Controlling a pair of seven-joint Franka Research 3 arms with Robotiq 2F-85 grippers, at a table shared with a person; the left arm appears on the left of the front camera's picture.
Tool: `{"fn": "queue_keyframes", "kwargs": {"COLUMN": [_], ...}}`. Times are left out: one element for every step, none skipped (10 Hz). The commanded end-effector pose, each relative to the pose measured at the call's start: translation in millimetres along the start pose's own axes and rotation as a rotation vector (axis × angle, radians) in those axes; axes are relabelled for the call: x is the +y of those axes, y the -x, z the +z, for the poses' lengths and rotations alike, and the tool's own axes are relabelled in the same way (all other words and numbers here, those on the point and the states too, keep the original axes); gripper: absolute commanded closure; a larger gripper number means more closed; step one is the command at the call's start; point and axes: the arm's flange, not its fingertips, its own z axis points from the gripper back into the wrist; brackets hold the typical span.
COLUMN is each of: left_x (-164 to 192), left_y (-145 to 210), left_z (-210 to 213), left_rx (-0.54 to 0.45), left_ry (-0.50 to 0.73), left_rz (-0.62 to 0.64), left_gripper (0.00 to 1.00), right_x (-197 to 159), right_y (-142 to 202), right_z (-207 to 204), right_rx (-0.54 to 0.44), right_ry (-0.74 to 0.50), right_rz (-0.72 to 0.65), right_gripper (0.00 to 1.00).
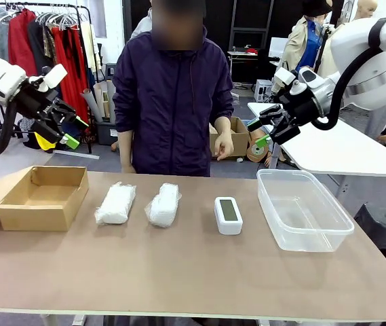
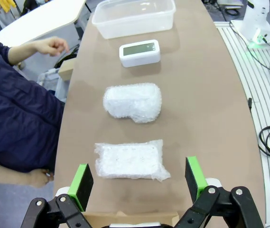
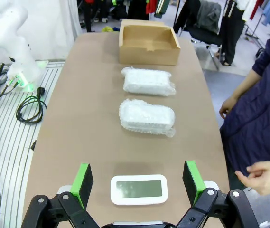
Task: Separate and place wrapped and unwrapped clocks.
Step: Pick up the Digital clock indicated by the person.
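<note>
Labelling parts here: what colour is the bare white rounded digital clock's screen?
The screen of the white rounded clock is grey-green, clearest in the right wrist view.

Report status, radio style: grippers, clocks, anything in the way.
Left gripper, right gripper: jaws open, empty, raised. Two wrapped clocks and bare clock in a row between box and tub, none sorted. Person's hand held back, nothing blocking.

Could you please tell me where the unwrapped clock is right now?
In the front view the unwrapped clock lies on the table right of centre, between a wrapped bundle on its left and the clear tub on its right, touching neither.
</note>
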Motion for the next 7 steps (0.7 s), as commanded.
{"fn": "queue_keyframes", "kwargs": {"left_x": [0.2,0.2,0.2,0.2,0.2,0.2,0.2], "left_y": [-0.4,-0.4,-0.4,-0.4,-0.4,-0.4,-0.4], "left_z": [1.1,1.1,1.1,1.1,1.1,1.1,1.1], "left_rx": [-0.003,-0.003,-0.003,-0.003,-0.003,-0.003,-0.003], "left_ry": [-0.004,-0.004,-0.004,-0.004,-0.004,-0.004,-0.004], "left_rz": [-0.002,-0.002,-0.002,-0.002,-0.002,-0.002,-0.002], "left_gripper": [0.0,0.0,0.0,0.0,0.0,0.0,0.0], "right_x": [0.0,0.0,0.0,0.0,0.0,0.0,0.0], "right_y": [0.1,0.1,0.1,0.1,0.1,0.1,0.1], "right_z": [0.6,0.6,0.6,0.6,0.6,0.6,0.6], "right_rx": [0.003,0.003,0.003,0.003,0.003,0.003,0.003], "right_ry": [0.0,0.0,0.0,0.0,0.0,0.0,0.0], "right_rz": [0.002,0.002,0.002,0.002,0.002,0.002,0.002], "right_gripper": [0.0,0.0,0.0,0.0,0.0,0.0,0.0]}}
